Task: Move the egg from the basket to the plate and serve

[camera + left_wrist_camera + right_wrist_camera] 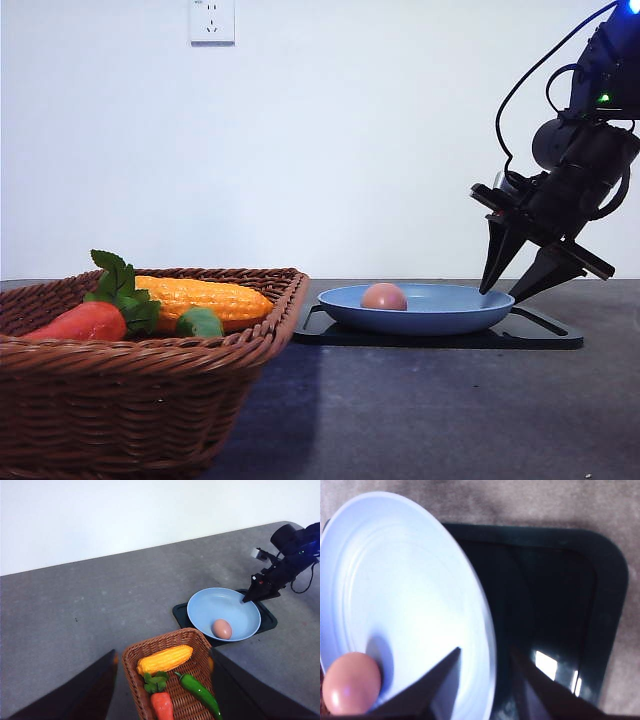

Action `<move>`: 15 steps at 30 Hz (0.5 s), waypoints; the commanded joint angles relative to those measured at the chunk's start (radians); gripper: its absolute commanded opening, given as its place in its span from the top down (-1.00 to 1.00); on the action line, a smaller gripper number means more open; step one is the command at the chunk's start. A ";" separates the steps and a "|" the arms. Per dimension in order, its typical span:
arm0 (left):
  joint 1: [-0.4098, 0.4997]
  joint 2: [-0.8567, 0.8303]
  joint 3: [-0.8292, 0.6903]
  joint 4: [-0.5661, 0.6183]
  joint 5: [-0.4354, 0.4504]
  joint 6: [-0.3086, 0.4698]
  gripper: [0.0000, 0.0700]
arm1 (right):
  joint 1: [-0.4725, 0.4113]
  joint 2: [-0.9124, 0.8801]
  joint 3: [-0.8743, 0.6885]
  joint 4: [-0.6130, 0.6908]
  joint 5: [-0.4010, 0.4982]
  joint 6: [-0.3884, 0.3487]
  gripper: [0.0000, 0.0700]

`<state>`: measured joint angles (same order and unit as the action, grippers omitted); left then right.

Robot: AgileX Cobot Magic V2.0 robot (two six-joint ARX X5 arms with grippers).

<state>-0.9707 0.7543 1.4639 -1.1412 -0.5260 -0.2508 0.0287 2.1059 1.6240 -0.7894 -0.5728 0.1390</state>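
On the matte sky-blue round plate [440, 312], toward its basket-facing side: one small, smooth, pinkish-brown oval egg [384, 296], slightly glossy, resting on the plate floor just inside the rim.

Under the plate: one flat black rectangular tray [545, 332], lying on the dark grey worktop [430, 410].

At the plate's far rim, opposite the egg: the right gripper [520, 285], black, two tapered fingers pointing down. Jaws spread apart, holding nothing. In the right wrist view one finger [437, 687] lies over the plate's inner face and the other over the tray, so the rim runs between them; contact with the rim cannot be told.

Bearing of egg from jaws: across the plate, toward the basket, well clear of both fingers. The egg's long axis appears to lie roughly level; its exact heading is unclear.

Beside the plate, on the egg's side: one brown woven wicker basket [150, 385], rectangular, flared sides, braided rim. Contents: yellow corn cob [205, 296], red-orange carrot with green leaves [85, 320], green pepper [200, 692]. No egg in it.

Nearer arm: the right, by judgement; its jaws still straddle the plate edge. The left gripper's dark fingers [70, 695] hang above the basket, well apart from the plate; their state cannot be told.

Status, by judgement: transfer and serving done, the right gripper's withdrawal remains. The coming move is away from the rim, empty, not a grasp.
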 commanded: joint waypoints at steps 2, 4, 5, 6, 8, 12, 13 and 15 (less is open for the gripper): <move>-0.008 0.029 0.017 0.012 -0.007 0.000 -0.05 | -0.008 0.003 0.051 -0.031 -0.003 -0.007 0.35; -0.008 0.045 0.017 0.012 -0.007 0.001 -0.05 | -0.015 -0.010 0.080 -0.083 -0.003 -0.024 0.35; -0.008 0.055 0.017 0.014 -0.007 0.002 -0.05 | -0.019 -0.021 0.097 -0.123 -0.003 -0.033 0.36; -0.008 0.065 0.017 0.016 -0.007 0.004 -0.03 | -0.021 -0.034 0.111 -0.163 -0.001 -0.047 0.37; -0.008 0.094 0.017 0.024 -0.008 0.014 0.08 | -0.027 -0.076 0.124 -0.224 0.006 -0.073 0.41; -0.007 0.161 0.017 0.067 -0.042 0.071 0.45 | -0.026 -0.193 0.124 -0.271 0.040 -0.090 0.68; -0.004 0.180 0.017 0.081 -0.049 0.089 0.59 | -0.023 -0.225 0.123 -0.279 0.049 -0.095 0.78; 0.006 0.219 0.017 0.112 -0.053 0.118 0.89 | -0.005 -0.299 0.122 -0.287 0.073 -0.110 0.98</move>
<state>-0.9586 0.9541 1.4639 -1.0450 -0.5717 -0.1773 0.0083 1.8167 1.7203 -1.0724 -0.5043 0.0605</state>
